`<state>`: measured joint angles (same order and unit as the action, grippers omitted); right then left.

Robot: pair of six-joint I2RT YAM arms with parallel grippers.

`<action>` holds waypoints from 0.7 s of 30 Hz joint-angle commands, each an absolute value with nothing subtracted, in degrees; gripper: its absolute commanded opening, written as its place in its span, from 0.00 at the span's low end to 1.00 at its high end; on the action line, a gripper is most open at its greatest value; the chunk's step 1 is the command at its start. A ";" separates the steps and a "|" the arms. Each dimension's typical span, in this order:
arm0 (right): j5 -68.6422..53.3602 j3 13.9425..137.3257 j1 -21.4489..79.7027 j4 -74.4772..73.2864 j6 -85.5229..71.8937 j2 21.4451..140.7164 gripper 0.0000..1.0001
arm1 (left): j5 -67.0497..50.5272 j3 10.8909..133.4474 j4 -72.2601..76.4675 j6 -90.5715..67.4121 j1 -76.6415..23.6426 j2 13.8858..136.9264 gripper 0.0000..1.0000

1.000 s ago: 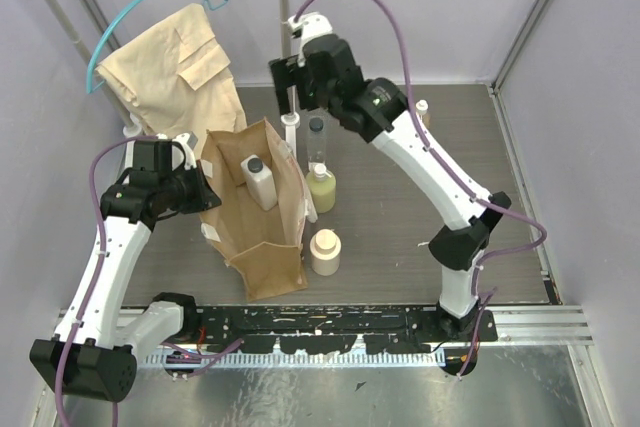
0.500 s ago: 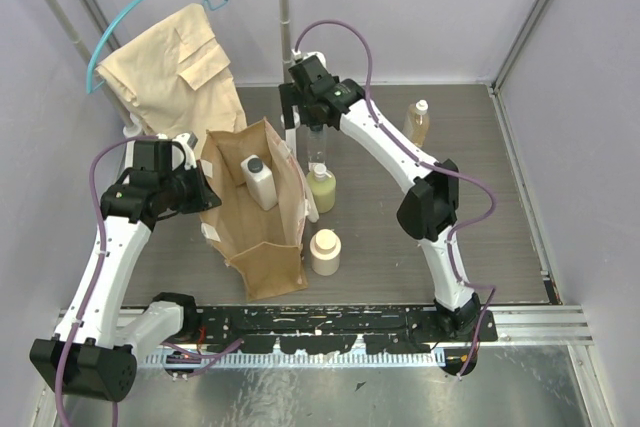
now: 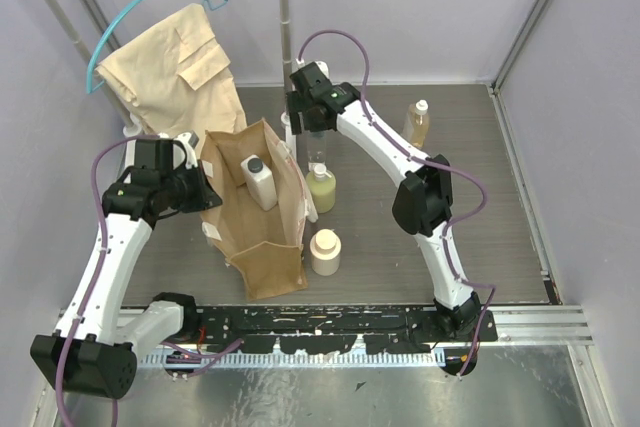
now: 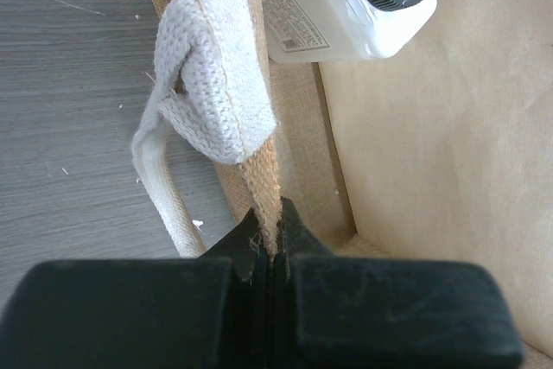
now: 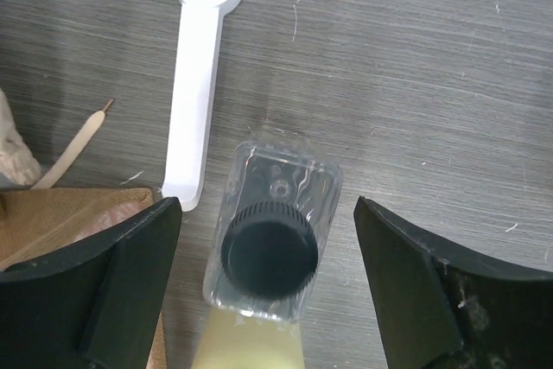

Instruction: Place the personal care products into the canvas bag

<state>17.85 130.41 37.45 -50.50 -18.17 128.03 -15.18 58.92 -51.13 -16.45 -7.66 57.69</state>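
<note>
The tan canvas bag stands upright with a white dark-capped bottle inside it. My left gripper is shut on the bag's rim, just below the pale strap handle; the white bottle lies beyond the rim. My right gripper is open, and its jaws straddle the clear dark-capped bottle with a gap on each side. Just in front of it stands the yellow-green bottle. The squat cream bottle sits right of the bag. The amber bottle stands at the back right.
A beige garment hangs on a teal hanger from the rack at the back left. The rack's white foot lies just left of the clear bottle. The bag's corner is beside my right gripper's left finger.
My right gripper has come down from above over the clear bottle, which now stands between its jaws. The left gripper and the bag have stayed put.
</note>
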 commanded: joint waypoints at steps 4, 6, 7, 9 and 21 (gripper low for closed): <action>17.52 129.75 36.39 -47.66 -18.76 129.57 0.76 | -15.83 57.86 -50.90 -15.12 -7.81 59.10 0.00; 17.44 129.17 36.31 -47.22 -18.73 129.64 0.75 | -15.88 57.68 -50.64 -15.04 -7.78 59.37 0.00; 17.40 129.00 36.25 -47.08 -18.72 129.77 0.74 | -15.86 57.63 -50.56 -15.06 -7.79 59.48 0.00; 17.40 128.76 36.18 -47.04 -18.56 129.87 0.73 | -15.98 57.49 -50.42 -15.11 -7.82 59.82 0.00; 16.99 128.49 35.90 -46.79 -17.09 131.37 0.50 | -16.17 56.93 -49.75 -15.12 -7.82 60.13 0.00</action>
<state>16.73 128.35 36.25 -48.21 -17.87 131.55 -16.01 58.74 -49.56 -16.14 -7.66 59.13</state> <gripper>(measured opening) 0.574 0.047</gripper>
